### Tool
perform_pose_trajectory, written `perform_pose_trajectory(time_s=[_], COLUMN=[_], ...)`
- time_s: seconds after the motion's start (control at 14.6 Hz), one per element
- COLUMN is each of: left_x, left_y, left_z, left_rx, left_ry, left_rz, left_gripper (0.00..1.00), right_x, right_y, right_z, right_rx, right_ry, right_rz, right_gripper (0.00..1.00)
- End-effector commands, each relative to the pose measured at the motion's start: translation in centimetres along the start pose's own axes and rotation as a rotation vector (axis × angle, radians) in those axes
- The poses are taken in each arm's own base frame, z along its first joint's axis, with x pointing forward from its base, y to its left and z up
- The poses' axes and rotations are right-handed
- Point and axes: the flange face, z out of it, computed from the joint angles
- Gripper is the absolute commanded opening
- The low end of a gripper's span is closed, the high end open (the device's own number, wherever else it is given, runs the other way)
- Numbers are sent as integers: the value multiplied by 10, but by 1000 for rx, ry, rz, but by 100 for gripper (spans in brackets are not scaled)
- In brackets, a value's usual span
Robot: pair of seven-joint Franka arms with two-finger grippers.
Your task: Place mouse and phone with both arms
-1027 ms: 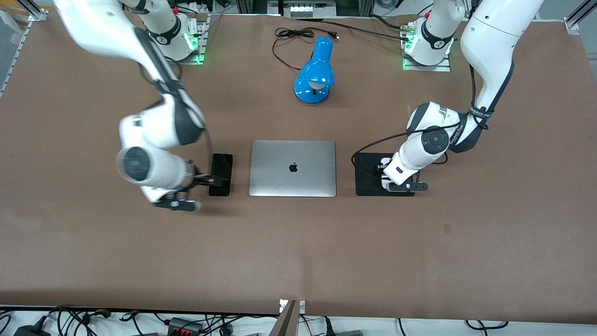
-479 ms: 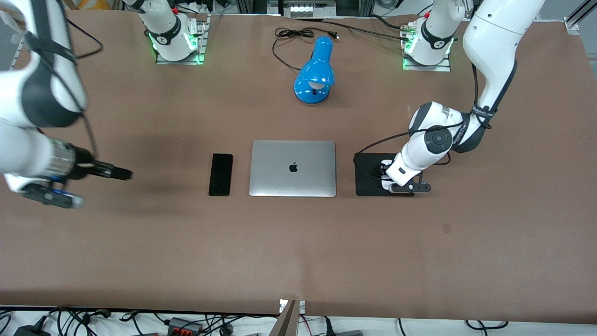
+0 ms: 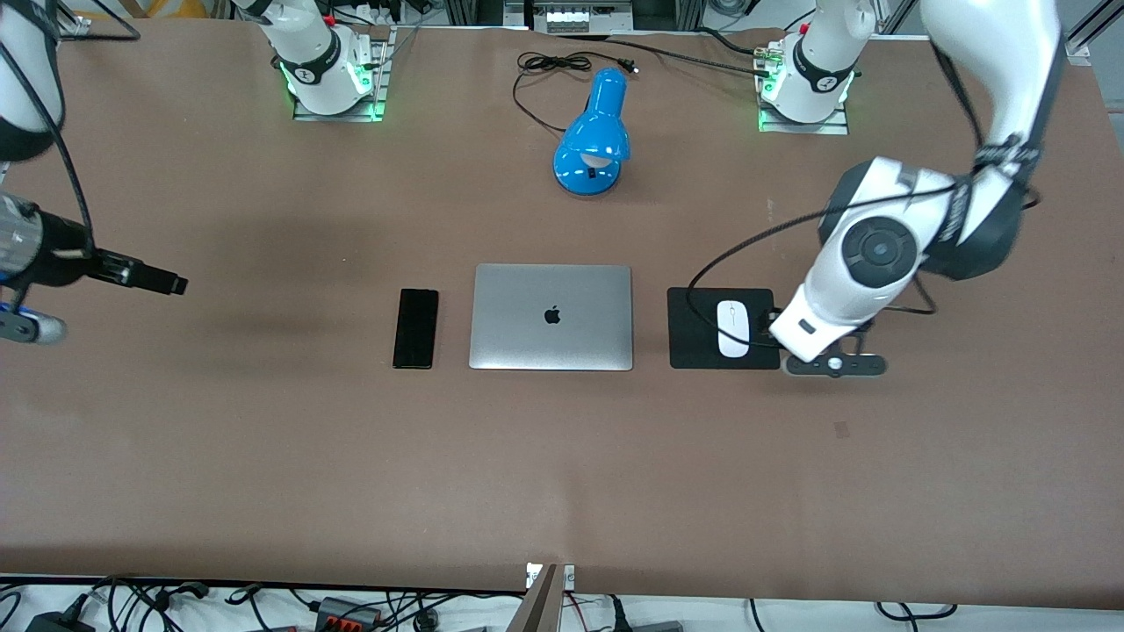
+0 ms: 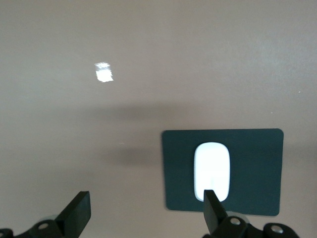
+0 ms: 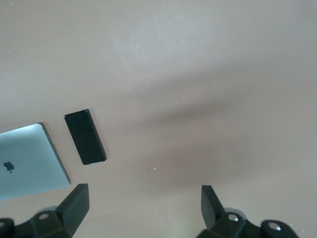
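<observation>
On the square black pad point(image 3: 722, 327) lies the glossy oval mouse point(image 3: 732, 328), released; the left gripper point(image 4: 143, 218) hangs spread above. The slim phone point(image 3: 415, 328) rests beside the Apple-logo laptop point(image 3: 551, 317); the right gripper point(image 5: 143, 208) gapes, empty.

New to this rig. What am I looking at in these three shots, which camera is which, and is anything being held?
Two white robot arms with two-finger grippers share a brown table. The wide shot comes from a high camera facing them; the other two come from cameras on each arm's wrist, looking down past its fingers.

On the table: a closed silver laptop, a black phone beside it toward the right arm's end, a white mouse on a black mouse pad toward the left arm's end, and a blue desk lamp farther from the front camera.

The left gripper is open over the pad's edge. The right gripper is open over bare table near its end. Nothing is held.
</observation>
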Motion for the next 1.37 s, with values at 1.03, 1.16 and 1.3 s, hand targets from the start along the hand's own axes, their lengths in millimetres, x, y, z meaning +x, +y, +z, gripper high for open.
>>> perform_pose_trajectory(time_s=[1.03,1.16,1.3], left_x=[-120,-126,-118], left_y=[-189,-190,-191], left_z=[-192,-191,-176], left_rx=[-246,-243,-243], left_ry=[-9,82,117], left_rz=[-30,-30,-54], left_gripper=[100,100,100], right_x=[-71,-71,-70], right_y=[35,20,23], right_z=[-48,-48,-48], right_rx=[-92,-154,-147], right_ry=[95,133,130], right_rz=[36,-3,0], right_gripper=[100,100,100])
